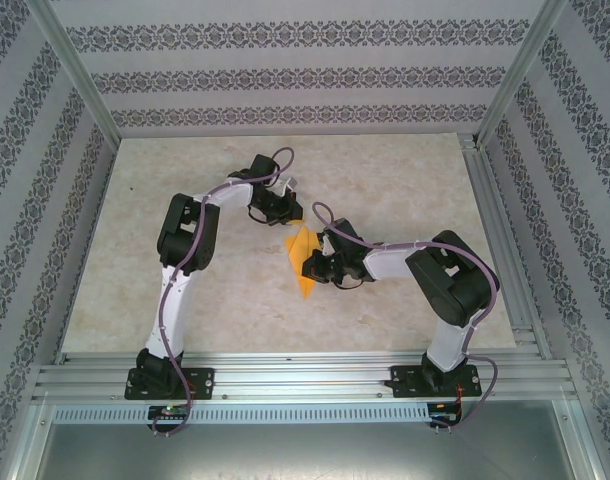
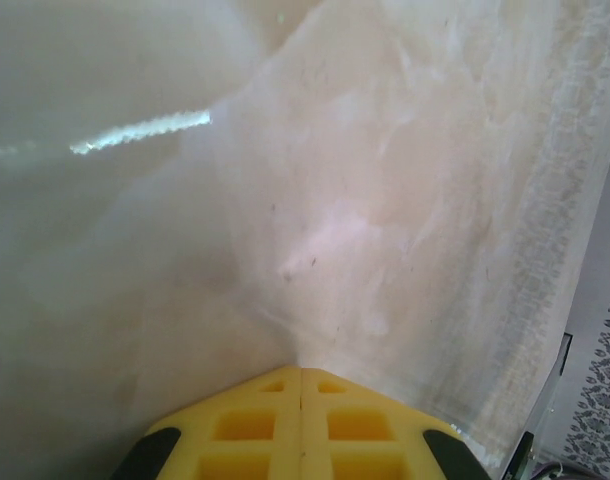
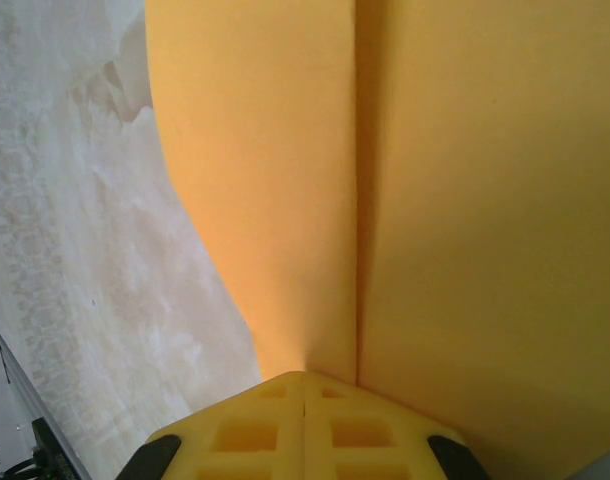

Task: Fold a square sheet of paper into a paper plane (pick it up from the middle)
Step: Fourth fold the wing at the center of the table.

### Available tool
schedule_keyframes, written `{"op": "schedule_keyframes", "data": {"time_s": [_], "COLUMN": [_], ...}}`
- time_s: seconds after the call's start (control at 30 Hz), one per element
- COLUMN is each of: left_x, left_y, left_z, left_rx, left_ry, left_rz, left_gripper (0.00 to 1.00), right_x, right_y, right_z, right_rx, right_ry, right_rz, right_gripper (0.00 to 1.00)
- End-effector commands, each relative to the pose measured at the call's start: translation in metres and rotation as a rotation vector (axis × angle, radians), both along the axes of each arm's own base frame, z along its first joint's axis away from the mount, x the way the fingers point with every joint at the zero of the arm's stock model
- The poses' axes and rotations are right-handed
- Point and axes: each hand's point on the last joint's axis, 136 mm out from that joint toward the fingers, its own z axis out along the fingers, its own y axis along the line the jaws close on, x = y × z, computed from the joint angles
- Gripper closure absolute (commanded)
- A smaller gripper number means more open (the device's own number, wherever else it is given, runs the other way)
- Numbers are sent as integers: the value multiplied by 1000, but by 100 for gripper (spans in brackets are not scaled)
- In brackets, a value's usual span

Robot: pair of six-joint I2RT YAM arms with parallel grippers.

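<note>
Jutting ahead of the right end effector (image 3: 303,376), creased paper (image 3: 445,200) sits pinched.

You see the paper (image 3: 455,200) as thin, smooth, matt orange-yellow stock with sharp folds. At 6 o'clock in the right wrist view, the right gripper's fingers (image 3: 250,435) are dull yellow moulded plastic with a waffle pattern; the left gripper's fingers (image 2: 247,428) look the same. Your table (image 1: 385,180) is a pale marbled surface with a slight sheen. At 6 o'clock in the top view, the rails (image 1: 305,385) are bare brushed metal.
</note>
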Motion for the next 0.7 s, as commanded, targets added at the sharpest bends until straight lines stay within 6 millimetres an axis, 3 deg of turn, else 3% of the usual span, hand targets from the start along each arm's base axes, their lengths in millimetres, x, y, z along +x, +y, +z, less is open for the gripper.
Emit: {"op": "schedule_keyframes", "data": {"time_s": [0.0, 0.2, 0.37, 0.5, 0.67], "left_x": [20, 19, -9, -44, -59], "left_y": [10, 12, 4, -11, -11], "left_z": [4, 65, 98, 88, 54], "left_rx": [10, -16, -110, -134, -96], "left_ry": [-61, -147, -158, -78, 20], "left_rz": [27, 48, 32, -42, 1], "left_gripper": [92, 86, 93, 100, 100], "right_x": [-63, -56, -52, -51, -51], "right_y": [-37, -32, -29, -29, -31], "right_z": [-59, -57, -57, -57, -57], "right_rx": [-213, -209, -209, -211, -213], "right_ry": [253, 242, 237, 235, 234], "right_rz": [35, 36, 36, 32, 29], "right_gripper": [100, 100, 100, 100, 100]}}
